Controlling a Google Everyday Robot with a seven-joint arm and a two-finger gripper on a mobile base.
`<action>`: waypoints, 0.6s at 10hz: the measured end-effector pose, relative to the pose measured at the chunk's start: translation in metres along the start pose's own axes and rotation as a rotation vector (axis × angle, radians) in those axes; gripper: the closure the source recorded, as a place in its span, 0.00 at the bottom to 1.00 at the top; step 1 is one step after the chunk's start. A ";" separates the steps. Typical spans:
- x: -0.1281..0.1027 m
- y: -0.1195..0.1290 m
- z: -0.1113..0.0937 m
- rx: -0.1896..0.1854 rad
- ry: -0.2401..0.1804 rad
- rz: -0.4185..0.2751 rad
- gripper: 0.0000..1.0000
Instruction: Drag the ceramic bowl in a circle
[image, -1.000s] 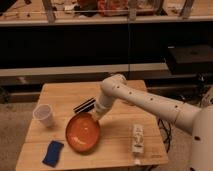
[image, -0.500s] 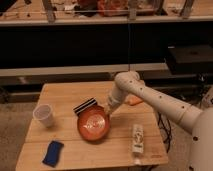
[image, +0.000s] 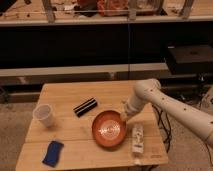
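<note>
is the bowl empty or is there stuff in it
Empty: the bowl shows only its bare orange inside with faint rings. The hand is at its upper right rim.

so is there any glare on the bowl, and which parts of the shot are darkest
Camera view: warm, dim light overall. The ceramic bowl carries a pale glossy sheen around its centre rings. The gripper, at the bowl's upper-right rim, reads pale against the wood. The space behind the table is almost black.
</note>
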 end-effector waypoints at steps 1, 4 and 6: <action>-0.019 -0.006 -0.002 -0.003 -0.002 -0.016 1.00; -0.044 -0.044 0.003 0.002 -0.010 -0.118 1.00; -0.038 -0.081 0.011 0.016 -0.011 -0.179 1.00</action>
